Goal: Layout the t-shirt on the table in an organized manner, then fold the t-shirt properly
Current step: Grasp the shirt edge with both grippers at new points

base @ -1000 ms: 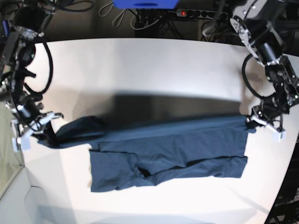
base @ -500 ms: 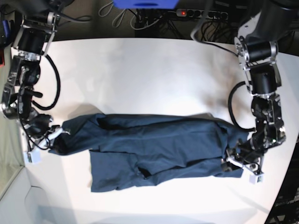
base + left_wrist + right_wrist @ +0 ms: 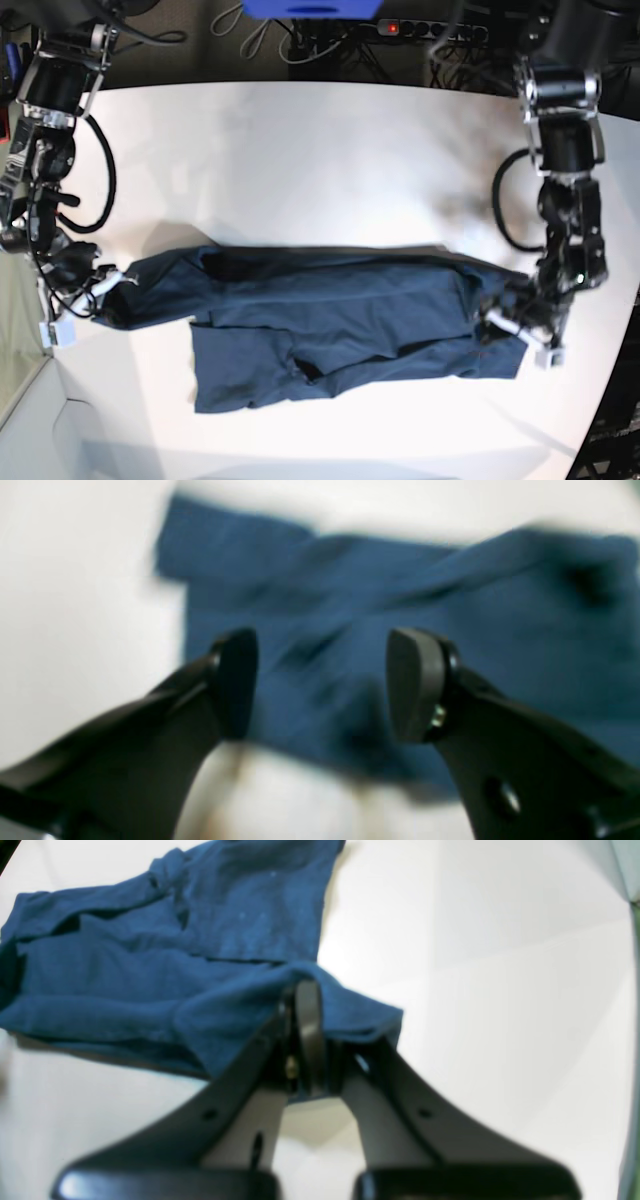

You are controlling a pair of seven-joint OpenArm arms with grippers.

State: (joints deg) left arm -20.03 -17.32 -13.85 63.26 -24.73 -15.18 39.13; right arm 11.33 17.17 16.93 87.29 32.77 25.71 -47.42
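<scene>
With the left gripper [image 3: 320,685] spread above the dark navy-blue cotton t-shirt [image 3: 340,320], the right gripper [image 3: 312,1040], pinching a fold, should draw outward gently, flattening wrinkles.

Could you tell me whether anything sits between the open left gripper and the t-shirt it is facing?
Nothing visible does. The left gripper is open, and between its jaws the wrist view shows only the t-shirt lying on the white table. The picture is blurred, so small items could be missed. The right gripper is shut on the shirt's other end.
</scene>
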